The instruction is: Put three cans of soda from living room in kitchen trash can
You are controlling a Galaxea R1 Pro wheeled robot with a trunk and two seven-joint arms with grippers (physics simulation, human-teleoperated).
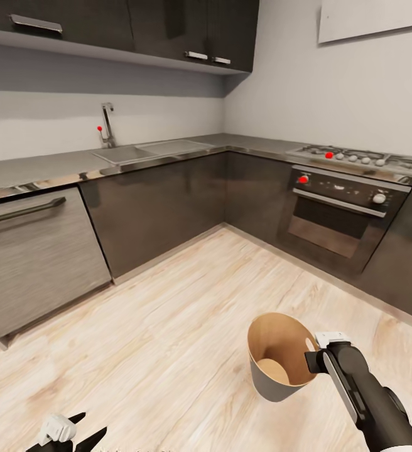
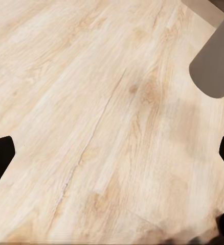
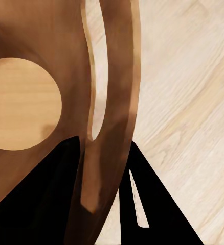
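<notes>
Nearest, at 7 o'clock in the head view: left tool (image 1: 74,433), black fingers spread wide, nothing between them, over the wood floor (image 1: 168,339). At 4 o'clock: right tool (image 1: 316,359) closed on the rim of the tash can (image 1: 275,380), tilted, tan inside, no cans visible within. Right wrist view alone: one finger inside the wall, one outside, round pale bottom (image 3: 20,104) bare. Left wrist view: grey outer wall (image 2: 214,66) near. Farther, 11 to 3 o'clock: sink (image 1: 127,152), oven (image 1: 338,213).

The tool's dark fingers (image 3: 50,204) seemingly straddle the tash can (image 3: 117,76) rim, above plank floor (image 3: 194,76).
</notes>
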